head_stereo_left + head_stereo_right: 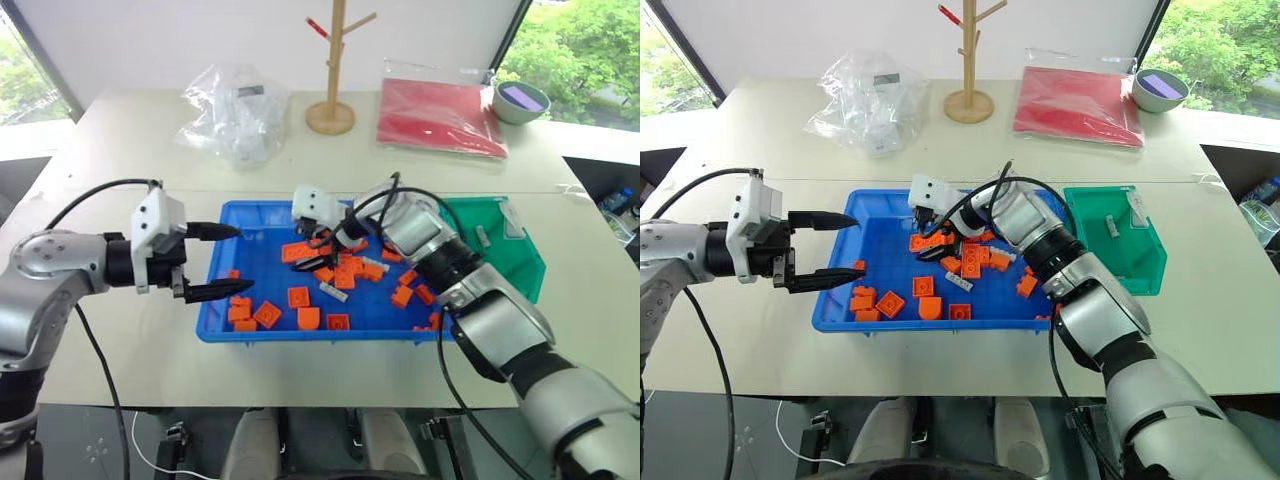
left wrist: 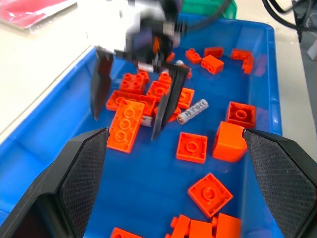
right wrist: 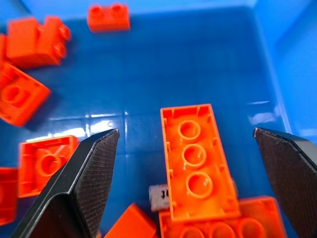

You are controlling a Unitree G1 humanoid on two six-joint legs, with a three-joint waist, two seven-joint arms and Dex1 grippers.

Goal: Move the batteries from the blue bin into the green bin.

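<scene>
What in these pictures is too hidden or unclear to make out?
- Battery, right wrist view: mostly under an orange brick; length and label hidden.
- Blue bin, eye views: the right arm covers its right part, so the battery count is uncertain.
- Green bin, eye views: the small pale pieces inside are too small to identify.
- Right hand, left wrist view: blurred.

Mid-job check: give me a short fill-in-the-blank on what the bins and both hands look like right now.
1. The right hand hovers open over the ____ bin.
2. The bricks scattered in that bin are ____ in colour.
3. The left hand is open at that bin's ____ edge.
4. The green bin sits to the ____ of the blue one.

Missing words: blue; orange; left; right
</scene>
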